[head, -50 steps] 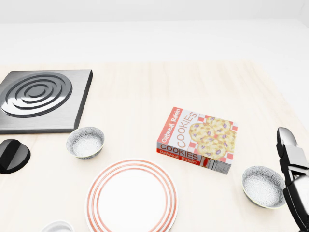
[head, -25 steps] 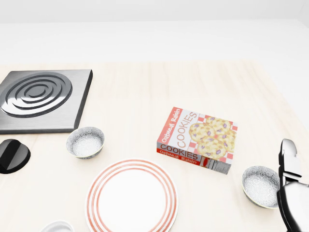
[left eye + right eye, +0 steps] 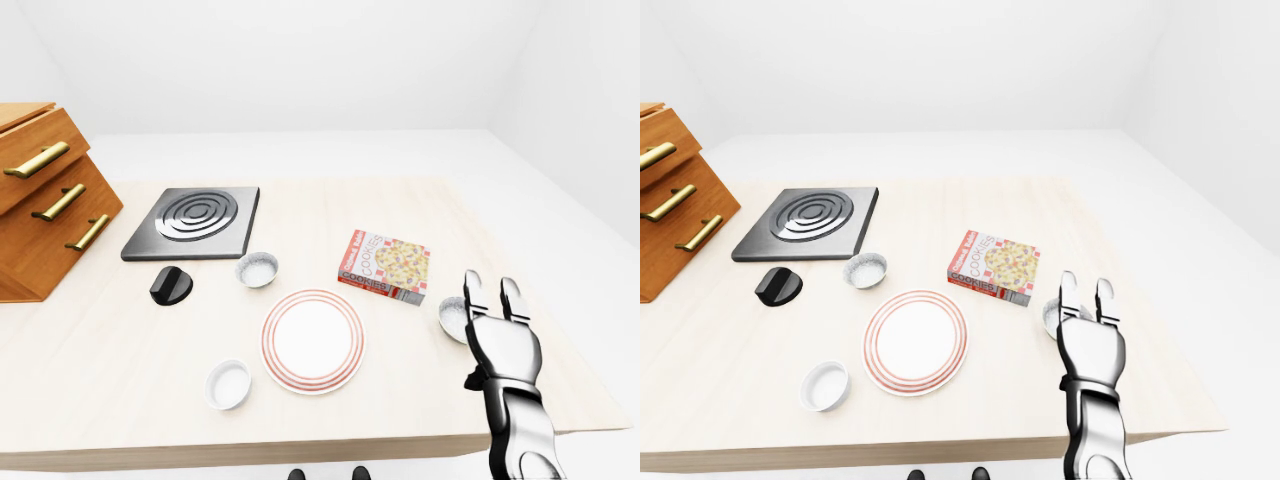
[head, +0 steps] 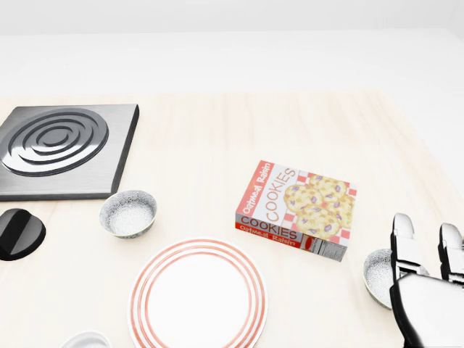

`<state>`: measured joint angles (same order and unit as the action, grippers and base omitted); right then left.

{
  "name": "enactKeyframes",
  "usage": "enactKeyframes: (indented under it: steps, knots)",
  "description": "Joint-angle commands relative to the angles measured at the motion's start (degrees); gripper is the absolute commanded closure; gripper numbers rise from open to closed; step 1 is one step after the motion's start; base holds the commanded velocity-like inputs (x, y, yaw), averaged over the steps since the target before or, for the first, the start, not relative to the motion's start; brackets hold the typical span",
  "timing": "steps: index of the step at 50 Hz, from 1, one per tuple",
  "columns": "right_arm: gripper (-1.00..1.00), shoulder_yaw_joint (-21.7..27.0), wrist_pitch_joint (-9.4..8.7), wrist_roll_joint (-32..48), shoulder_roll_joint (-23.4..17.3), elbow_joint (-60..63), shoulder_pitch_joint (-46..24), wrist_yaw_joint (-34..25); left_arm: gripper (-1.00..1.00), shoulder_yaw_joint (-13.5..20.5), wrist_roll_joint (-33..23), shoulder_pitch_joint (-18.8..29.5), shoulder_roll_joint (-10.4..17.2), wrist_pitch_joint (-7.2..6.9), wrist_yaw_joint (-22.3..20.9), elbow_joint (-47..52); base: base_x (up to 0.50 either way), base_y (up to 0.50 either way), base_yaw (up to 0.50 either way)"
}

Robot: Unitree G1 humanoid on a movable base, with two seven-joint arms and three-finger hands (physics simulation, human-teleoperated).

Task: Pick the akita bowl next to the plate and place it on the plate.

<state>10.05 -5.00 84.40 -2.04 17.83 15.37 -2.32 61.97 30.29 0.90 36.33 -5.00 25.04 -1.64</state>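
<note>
Two speckled grey akita bowls flank the red-ringed white plate [image 4: 197,297]. One akita bowl [image 4: 128,212] stands up and to the left of the plate in the head view. The other akita bowl [image 4: 377,272] lies to the plate's right, just beyond the cookie box, with its right half hidden behind my right hand [image 4: 426,235]. That hand is open, its fingers pointing up the picture and spread above the bowl's right rim; nothing is between them. In the left-eye view the right hand [image 3: 492,295] stands directly beside that bowl [image 3: 452,318]. My left hand does not show.
A cookie box [image 4: 297,210] lies flat between the plate and the right bowl. A black hob plate [image 4: 61,148] and a black knob [image 4: 18,233] sit at the left, a small white bowl [image 3: 228,384] below-left of the plate, and a wooden drawer unit [image 3: 45,200] far left.
My right hand has moved left from the head view's right edge, turned palm-flat with fingers up, and now covers the right part of the right-hand bowl. Nothing else moved.
</note>
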Motion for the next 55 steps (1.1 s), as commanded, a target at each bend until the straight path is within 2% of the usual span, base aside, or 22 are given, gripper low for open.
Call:
enactKeyframes:
  steps: [1, 23, 55]
  knots:
    - [-1.0, -1.52, 0.0, -3.37, -2.76, -8.78, -3.97, 5.35, -1.0, -0.88, -0.19, 0.2, -0.45, 0.0, 0.11, 0.13, 0.0, 0.0, 0.0]
    - [-1.0, -3.11, 0.0, -7.89, -6.45, -18.34, -9.28, 8.96, -1.0, -1.18, -0.27, 0.13, -0.64, 0.0, -0.22, -0.58, 0.0, 0.0, 0.0]
    - [-1.0, -3.48, 0.0, -13.2, -9.05, -30.79, -10.84, 14.57, -1.0, -1.33, 0.03, 0.19, -1.08, 0.0, 0.23, 0.71, 0.0, 0.0, 0.0]
